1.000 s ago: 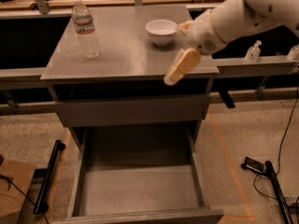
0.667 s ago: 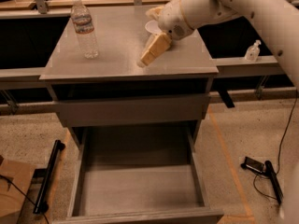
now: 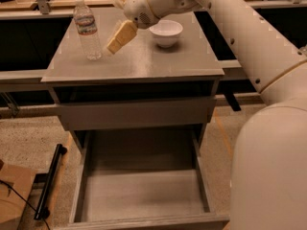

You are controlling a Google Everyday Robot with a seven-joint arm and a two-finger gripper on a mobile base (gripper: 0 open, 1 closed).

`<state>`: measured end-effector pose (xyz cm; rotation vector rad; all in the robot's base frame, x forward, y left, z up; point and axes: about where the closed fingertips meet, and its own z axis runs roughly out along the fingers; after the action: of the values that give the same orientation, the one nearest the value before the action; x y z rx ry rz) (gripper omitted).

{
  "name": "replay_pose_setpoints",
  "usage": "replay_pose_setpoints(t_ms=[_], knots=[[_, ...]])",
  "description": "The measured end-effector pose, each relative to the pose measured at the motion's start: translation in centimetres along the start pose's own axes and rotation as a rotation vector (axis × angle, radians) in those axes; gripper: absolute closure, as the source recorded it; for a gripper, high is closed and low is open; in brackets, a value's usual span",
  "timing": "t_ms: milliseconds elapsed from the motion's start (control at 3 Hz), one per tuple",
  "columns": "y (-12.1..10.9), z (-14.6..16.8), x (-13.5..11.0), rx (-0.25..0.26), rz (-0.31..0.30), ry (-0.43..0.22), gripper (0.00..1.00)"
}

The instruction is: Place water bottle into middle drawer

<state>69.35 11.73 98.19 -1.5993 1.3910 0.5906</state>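
Where the gripper (image 3: 113,46) hangs: well above the cabinet's surface (image 3: 158,63), at the end of the white arm (image 3: 230,28) that comes in from the right of the view, with its tan jaws slanting down and to the left.
Jaws: fully open.
Water bottle (image 3: 87,30): upright on the surface with its white cap on, just left of the jaws. A sliver of surface shows between the two.
White bowl (image 3: 166,32): upright on the surface, near the jaws on their right and apart from them.
Middle drawer (image 3: 144,195): well below the jaws, pulled out toward the camera, its flat grey floor bare.
Upper drawer (image 3: 134,113): a plain grey front panel, pushed in, below the jaws and between the surface and the open drawer.
Black bar (image 3: 48,186): on the floor, far below and left of the jaws, beside the open drawer.
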Motion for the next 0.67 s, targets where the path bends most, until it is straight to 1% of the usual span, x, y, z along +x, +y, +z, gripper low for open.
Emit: replay_pose_setpoints(t_ms=[333,667], knots=[[-0.8,0.3,0.2,0.041,-0.004,-0.003,0.0],[-2.7,1.8,0.4,0.105,-0.018,-0.041,0.0]])
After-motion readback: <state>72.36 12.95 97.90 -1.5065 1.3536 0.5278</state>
